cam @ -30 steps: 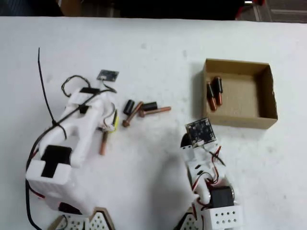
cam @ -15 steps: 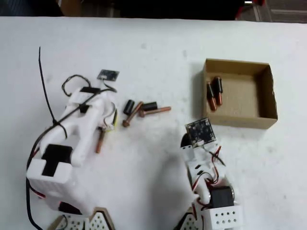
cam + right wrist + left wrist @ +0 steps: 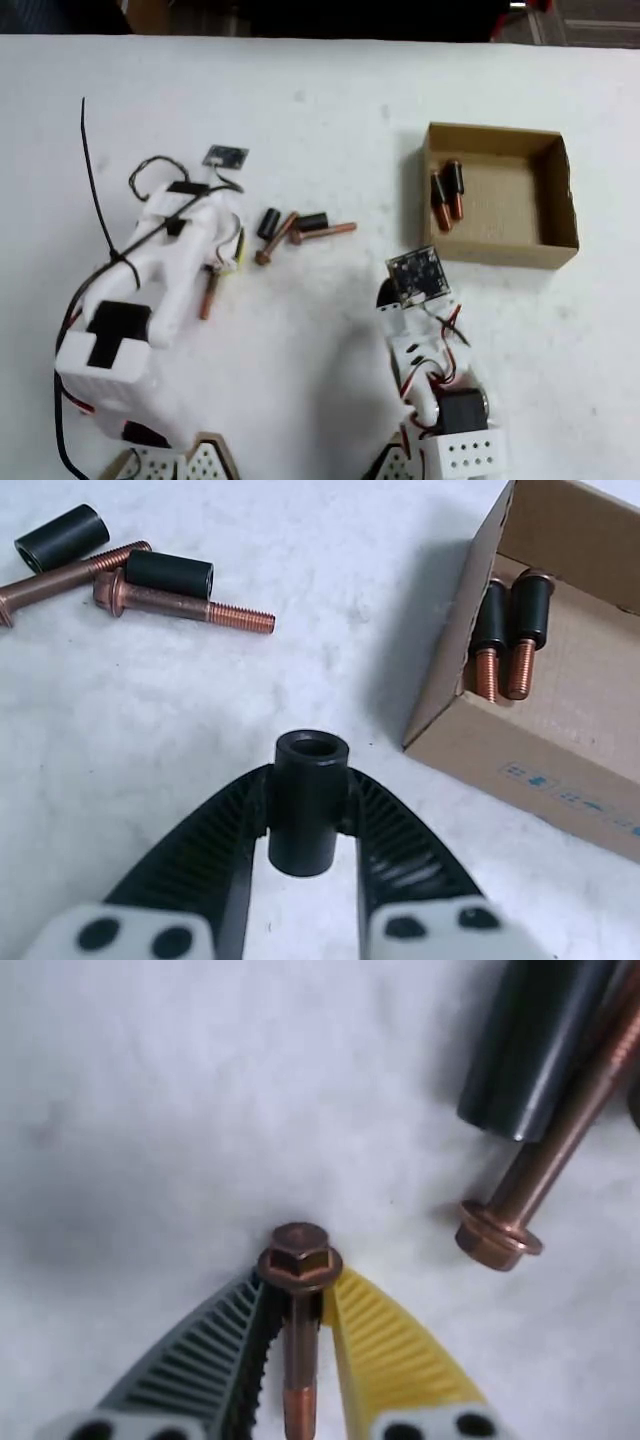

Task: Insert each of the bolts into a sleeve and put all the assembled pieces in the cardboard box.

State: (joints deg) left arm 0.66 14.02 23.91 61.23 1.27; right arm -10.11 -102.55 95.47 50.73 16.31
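Centrally on desk (image 3: 330,100): two bolts (image 3: 325,230), two sleeves (image 3: 312,222), loose; in box (image 3: 500,250), two assembled pieces (image 3: 446,195). Pose: left pincer (image 3: 300,1282) clenched on bolt (image 3: 300,1260); right pincer (image 3: 308,778) clenched on sleeve (image 3: 310,810).

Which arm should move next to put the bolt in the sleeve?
Probably left: the left gripper clamps a bolt, while the right gripper holds a sleeve with its hole open, ready to receive it.
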